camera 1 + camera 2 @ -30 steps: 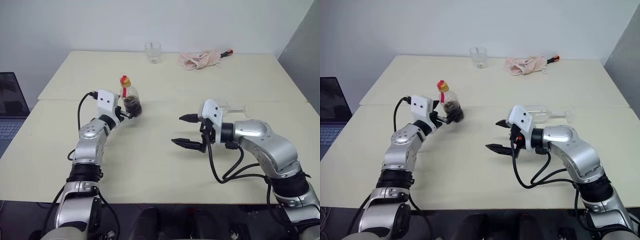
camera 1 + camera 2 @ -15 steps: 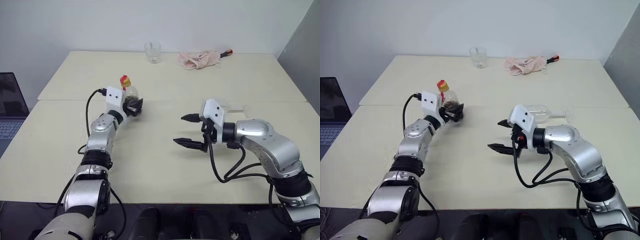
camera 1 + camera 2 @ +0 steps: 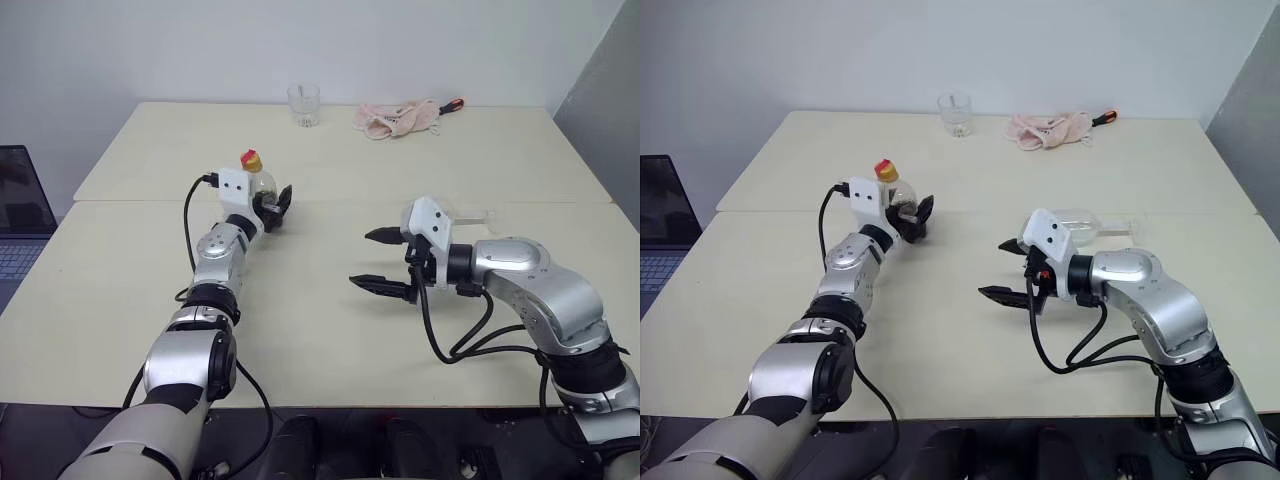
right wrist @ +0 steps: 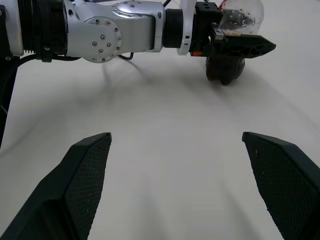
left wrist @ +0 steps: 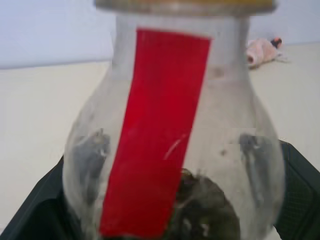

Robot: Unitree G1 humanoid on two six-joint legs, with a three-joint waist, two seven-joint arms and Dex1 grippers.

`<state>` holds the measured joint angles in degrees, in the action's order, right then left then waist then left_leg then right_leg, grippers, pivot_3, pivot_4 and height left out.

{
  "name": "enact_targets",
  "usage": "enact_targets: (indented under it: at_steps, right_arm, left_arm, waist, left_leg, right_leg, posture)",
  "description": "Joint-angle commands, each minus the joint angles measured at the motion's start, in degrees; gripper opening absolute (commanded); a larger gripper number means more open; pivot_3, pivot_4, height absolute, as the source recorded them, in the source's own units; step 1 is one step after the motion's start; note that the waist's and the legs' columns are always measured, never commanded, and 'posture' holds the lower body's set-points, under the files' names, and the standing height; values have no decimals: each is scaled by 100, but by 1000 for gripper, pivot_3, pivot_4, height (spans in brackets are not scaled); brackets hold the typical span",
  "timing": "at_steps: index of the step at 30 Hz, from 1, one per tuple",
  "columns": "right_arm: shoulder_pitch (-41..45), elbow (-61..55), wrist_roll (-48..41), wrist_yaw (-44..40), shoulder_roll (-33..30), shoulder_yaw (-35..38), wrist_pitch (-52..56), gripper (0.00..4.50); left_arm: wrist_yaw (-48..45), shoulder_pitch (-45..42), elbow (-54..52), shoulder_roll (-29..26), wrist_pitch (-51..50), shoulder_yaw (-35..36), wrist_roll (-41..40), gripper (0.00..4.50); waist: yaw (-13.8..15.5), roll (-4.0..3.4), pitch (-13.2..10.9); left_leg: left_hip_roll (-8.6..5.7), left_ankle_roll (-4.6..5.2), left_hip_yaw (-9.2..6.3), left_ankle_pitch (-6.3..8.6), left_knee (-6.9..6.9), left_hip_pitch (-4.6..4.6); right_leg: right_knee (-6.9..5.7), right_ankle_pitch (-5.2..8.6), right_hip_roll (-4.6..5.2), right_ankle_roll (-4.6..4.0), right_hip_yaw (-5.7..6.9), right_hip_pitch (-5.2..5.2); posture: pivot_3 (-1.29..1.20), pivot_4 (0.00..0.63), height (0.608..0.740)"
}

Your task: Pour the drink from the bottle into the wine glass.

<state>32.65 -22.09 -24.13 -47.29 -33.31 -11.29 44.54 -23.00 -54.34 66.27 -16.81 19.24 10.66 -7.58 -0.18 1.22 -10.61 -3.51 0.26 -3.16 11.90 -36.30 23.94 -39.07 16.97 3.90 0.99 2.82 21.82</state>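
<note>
The bottle [image 3: 257, 190] stands upright on the tabletop [image 3: 300, 330], left of centre, just on the near side of the seam where the two tabletop halves meet. Its yellow cap [image 3: 250, 159] is on, a red label strip [image 5: 155, 130] runs down the neck and body, and the dark drink [image 5: 200, 210] fills about the lower half. The left claw [image 3: 272, 208] has its two black fingers spread wide on either side of the bottle's rounded body; the left wrist view shows a finger [image 5: 35, 210] at each flank, but whether they press the plastic cannot be told.

The right claw [image 3: 383, 260] hovers over the middle of the tabletop, toward the right, its fingers wide apart and empty, pointing toward the bottle and well apart from it.

The wine glass [image 3: 1090, 226] lies on its side just behind the right wrist, on the right half of the tabletop, its stem pointing toward the right edge.

Near the far edge stand a short clear tumbler [image 3: 304, 104] and, to its right, a crumpled pink cloth [image 3: 398, 117] with a red-handled tool [image 3: 452, 104] touching it. A laptop [image 3: 22, 220] sits beyond the left edge.
</note>
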Motion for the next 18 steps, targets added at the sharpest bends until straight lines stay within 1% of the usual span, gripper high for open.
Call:
enact_targets:
  at_steps: [1, 2, 4, 6, 9, 12, 16, 17, 18]
  right_arm:
    - [118, -194, -58, 18, -69, 185, -15, 4500]
    - [117, -193, -59, 21, -73, 186, -17, 4500]
    - [127, -180, -54, 27, -69, 177, -28, 4500]
    - [143, -158, -47, 30, -58, 170, -43, 4500]
    - [174, -121, -33, 35, -34, 161, -73, 4500]
    - [195, -96, -24, 67, -3, 176, -86, 4500]
    - [345, -77, -107, 790, 250, 649, 490, 4500]
    - [389, -86, -99, 958, 283, 758, 642, 4500]
    - [399, -162, -239, 1077, 294, 1013, 864, 4500]
  left_arm:
    - [61, -93, 66, -6, 423, 29, 71, 4092]
    - [101, -79, 86, -10, 493, 5, 107, 3860]
    - [154, -74, 130, -7, 528, 33, 94, 3229]
    - [201, -72, 156, -15, 580, 70, 86, 2799]
    - [122, -47, 135, -9, 730, 126, 31, 2301]
    - [-14, -9, 89, 4, 848, 195, -28, 2109]
    - [-1014, 192, -453, 27, 457, 13, -130, 2065]
    - [-1339, 289, -727, 30, 187, -88, -172, 2065]
    - [-1903, 604, -1565, 12, -404, -358, -330, 2065]
  waist:
    - [2, 0, 0]
    - [3, 0, 0]
    - [4, 0, 0]
    - [4, 0, 0]
    - [2, 0, 0]
    - [2, 0, 0]
    - [1, 0, 0]
    - [1, 0, 0]
    - [0, 0, 0]
  left_leg:
    - [0, 0, 0, 0, 0, 1]
    - [0, 0, 0, 0, 0, 0]
    - [0, 0, 0, 0, 0, 1]
    - [0, 0, 0, 0, 0, 1]
    - [0, 0, 0, 0, 0, 1]
    - [0, 0, 0, 0, 0, 2]
    - [0, -1, 1, -1, -1, 3]
    - [0, -2, 2, -1, -1, 4]
    - [0, -2, 1, -1, -2, 8]
  right_leg:
    - [0, 0, 0, 0, 0, 0]
    - [0, 0, 0, 0, -1, 0]
    - [0, 0, 0, 1, 0, 0]
    - [0, 0, 0, 1, 0, 0]
    - [0, 0, 0, 1, 0, 1]
    - [0, 0, 0, 1, 0, 3]
    - [-2, -1, 0, 1, -1, 3]
    - [-2, -1, 0, 0, -2, 4]
    - [-3, -1, 0, 0, -1, 8]
  posture:
    - [0, 150, 740]
    - [0, 150, 740]
    - [0, 150, 740]
    - [0, 150, 740]
    - [0, 150, 740]
    - [0, 150, 740]
    - [0, 150, 740]
    - [0, 150, 740]
    - [0, 150, 740]
